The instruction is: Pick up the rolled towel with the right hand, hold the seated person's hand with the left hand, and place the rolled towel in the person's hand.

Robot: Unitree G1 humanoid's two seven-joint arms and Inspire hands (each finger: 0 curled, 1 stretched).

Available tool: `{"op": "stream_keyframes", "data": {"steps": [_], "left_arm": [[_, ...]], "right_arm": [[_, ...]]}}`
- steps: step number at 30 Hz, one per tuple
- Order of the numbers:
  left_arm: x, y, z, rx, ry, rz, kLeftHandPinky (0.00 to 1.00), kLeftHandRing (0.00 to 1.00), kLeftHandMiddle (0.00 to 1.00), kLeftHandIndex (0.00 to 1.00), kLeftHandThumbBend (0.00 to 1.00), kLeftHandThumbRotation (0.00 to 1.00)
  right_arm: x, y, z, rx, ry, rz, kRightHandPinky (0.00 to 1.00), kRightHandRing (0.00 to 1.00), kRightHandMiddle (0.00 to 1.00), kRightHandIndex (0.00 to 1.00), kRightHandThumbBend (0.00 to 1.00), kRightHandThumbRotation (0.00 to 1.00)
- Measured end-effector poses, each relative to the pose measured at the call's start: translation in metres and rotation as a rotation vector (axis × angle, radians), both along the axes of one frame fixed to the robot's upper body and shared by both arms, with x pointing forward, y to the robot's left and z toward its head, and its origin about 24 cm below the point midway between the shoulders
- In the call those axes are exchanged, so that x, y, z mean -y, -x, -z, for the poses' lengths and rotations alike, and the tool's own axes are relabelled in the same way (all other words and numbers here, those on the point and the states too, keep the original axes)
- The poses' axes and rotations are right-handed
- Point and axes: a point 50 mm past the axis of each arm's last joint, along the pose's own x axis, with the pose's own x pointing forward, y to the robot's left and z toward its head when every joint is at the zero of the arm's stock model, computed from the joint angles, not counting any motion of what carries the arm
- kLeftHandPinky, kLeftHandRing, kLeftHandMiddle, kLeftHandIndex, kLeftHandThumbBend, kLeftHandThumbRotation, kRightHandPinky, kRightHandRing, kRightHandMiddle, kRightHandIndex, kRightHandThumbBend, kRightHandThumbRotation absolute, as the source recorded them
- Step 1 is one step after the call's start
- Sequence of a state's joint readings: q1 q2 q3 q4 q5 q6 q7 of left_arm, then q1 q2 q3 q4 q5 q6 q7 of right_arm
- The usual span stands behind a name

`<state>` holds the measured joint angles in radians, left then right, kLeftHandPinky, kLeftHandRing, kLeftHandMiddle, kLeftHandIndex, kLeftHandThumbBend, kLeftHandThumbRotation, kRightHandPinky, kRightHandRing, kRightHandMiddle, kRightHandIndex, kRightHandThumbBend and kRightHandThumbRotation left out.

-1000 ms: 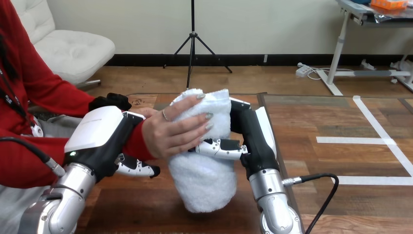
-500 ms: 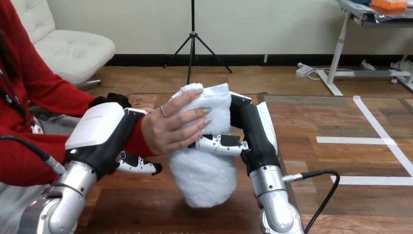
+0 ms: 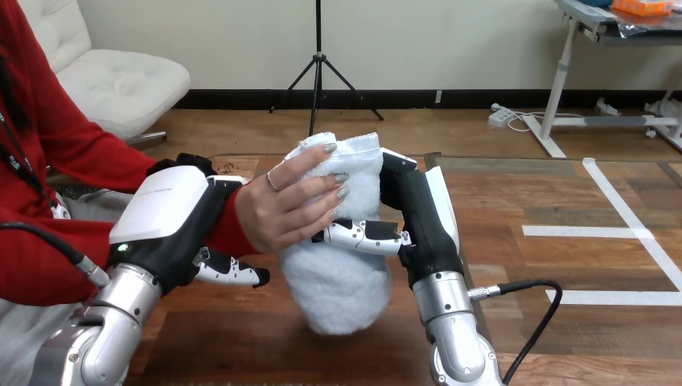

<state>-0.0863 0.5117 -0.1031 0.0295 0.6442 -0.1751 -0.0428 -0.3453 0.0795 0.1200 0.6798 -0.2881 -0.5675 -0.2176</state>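
I find the white rolled terry towel [image 3: 342,269] standing roughly upright at mid-view, caught between two hands. The right hand [image 3: 414,213] grasps it from the view's right. Its thumb [image 3: 363,236] lies across the front of the roll at mid-height, and its fingers [image 3: 396,171] pass round the far side, where the towel hides most of their length. The person's hand [image 3: 277,213] lies on the towel's upper half from the left, spread over the front of the roll and reaching close to that thumb. Both hands are therefore on the towel.

The left hand [image 3: 165,213] sits at the person's wrist, which wears a red sleeve [image 3: 229,233]. The hand's white back shell covers most of the wrist. A thumb sticks out straight under the sleeve and dark fingertips show at its far side, so I take the hand as open at the wrist. The contact itself is hidden beneath the shell.

The towel's lower end is close to the dark brown wooden tabletop [image 3: 217,334], but I cannot tell whether it rests there or hangs clear. Both silver forearms are cut off by the bottom edge. The tabletop shows plain wood grain in front of the towel.
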Motion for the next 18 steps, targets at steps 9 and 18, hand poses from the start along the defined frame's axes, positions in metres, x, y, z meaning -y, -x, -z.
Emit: {"op": "stream_keyframes", "data": {"steps": [9, 18], "left_arm": [[-0.0008, 0.0006, 0.0030, 0.015, 0.002, 0.013, 0.72, 0.76, 0.80, 0.84, 1.00, 0.23], [-0.0012, 0.0014, 0.0062, 0.043, -0.022, 0.024, 0.88, 0.88, 0.89, 0.94, 1.00, 0.38]], "right_arm": [[0.0008, -0.0044, -0.0044, -0.036, 0.040, -0.020, 0.77, 0.81, 0.80, 0.82, 0.97, 0.31], [0.0018, -0.0077, -0.0100, -0.055, 0.127, -0.056, 0.87, 0.91, 0.91, 0.96, 1.00, 0.50]]}}
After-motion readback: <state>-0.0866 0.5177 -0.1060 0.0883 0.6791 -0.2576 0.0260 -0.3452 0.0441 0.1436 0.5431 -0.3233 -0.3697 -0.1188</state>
